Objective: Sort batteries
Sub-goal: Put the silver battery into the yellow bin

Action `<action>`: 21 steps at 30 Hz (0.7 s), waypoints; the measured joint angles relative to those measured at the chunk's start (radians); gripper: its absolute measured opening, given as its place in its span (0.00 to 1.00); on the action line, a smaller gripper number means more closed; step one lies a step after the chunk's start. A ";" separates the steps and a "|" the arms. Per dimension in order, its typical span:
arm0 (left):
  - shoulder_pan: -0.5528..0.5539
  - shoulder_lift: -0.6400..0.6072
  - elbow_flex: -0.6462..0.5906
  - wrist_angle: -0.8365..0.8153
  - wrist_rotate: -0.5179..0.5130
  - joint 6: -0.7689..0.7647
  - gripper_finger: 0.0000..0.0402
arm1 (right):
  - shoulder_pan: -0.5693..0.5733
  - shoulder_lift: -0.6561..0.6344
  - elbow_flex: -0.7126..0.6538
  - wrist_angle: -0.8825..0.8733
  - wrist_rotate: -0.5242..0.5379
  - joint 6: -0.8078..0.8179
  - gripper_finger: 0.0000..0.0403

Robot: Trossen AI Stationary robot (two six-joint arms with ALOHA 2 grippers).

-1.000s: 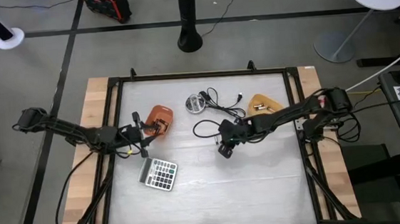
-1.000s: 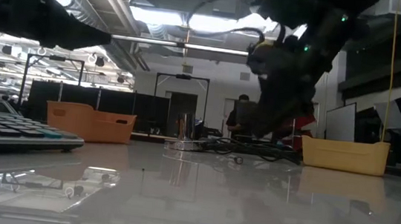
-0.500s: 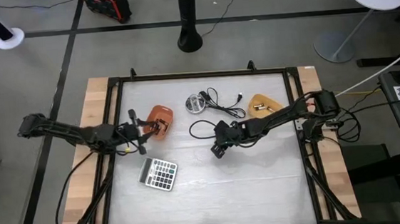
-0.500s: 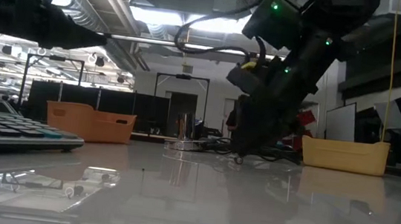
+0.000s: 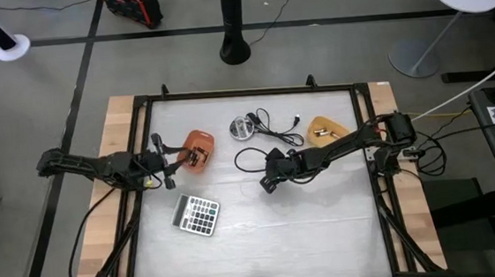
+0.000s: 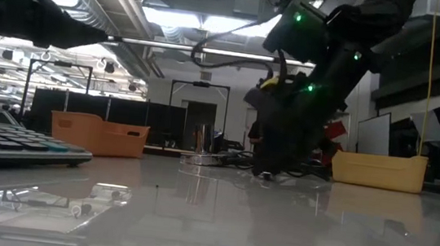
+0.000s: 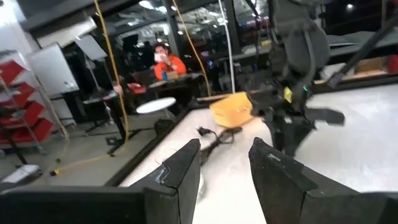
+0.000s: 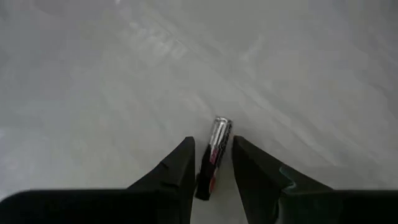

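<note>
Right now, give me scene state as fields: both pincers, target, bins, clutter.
right pincer: low over the white tabletop near its centre, fingers straddling a battery, narrowly open
target: small silvery cylindrical battery, lying on the table
left pincer: open, empty, beside the orange plastic bin
other bin: yellow plastic bin, far right
clutter: grey calculator, black cable, round silver disc

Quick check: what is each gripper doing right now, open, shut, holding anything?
Left gripper: open, empty, beside the orange bin.
Right gripper: fingers astride a battery on the table; grip cannot be told.
</note>
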 joint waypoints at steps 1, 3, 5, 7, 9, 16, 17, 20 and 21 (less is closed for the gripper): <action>0.000 -0.022 0.000 -0.009 -0.007 0.008 0.32 | 0.000 0.008 0.000 -0.001 0.003 0.000 0.26; 0.000 -0.060 0.000 -0.020 -0.011 0.022 0.32 | 0.000 0.022 0.003 0.003 0.010 0.000 0.26; 0.000 -0.094 0.000 -0.044 -0.012 0.033 0.32 | 0.001 0.032 0.003 0.006 0.027 0.000 0.26; 0.000 -0.089 0.000 -0.050 -0.014 0.034 0.32 | 0.001 0.034 0.004 0.004 0.037 0.000 0.26; 0.000 -0.088 0.000 -0.058 -0.014 0.033 0.32 | 0.001 0.034 0.004 0.003 0.043 -0.001 0.26; 0.000 -0.088 0.001 -0.061 -0.014 -0.043 0.32 | 0.001 0.036 0.003 -0.004 0.055 -0.023 0.21; 0.000 -0.088 0.001 -0.061 -0.014 -0.065 0.32 | 0.001 0.036 0.003 -0.004 0.055 -0.032 0.19; 0.000 -0.087 0.001 -0.061 -0.015 -0.109 0.32 | 0.001 0.037 0.002 -0.005 0.056 -0.042 0.12; 0.000 -0.087 0.001 -0.061 -0.015 -0.117 0.32 | 0.001 0.037 0.002 -0.005 0.056 -0.054 0.10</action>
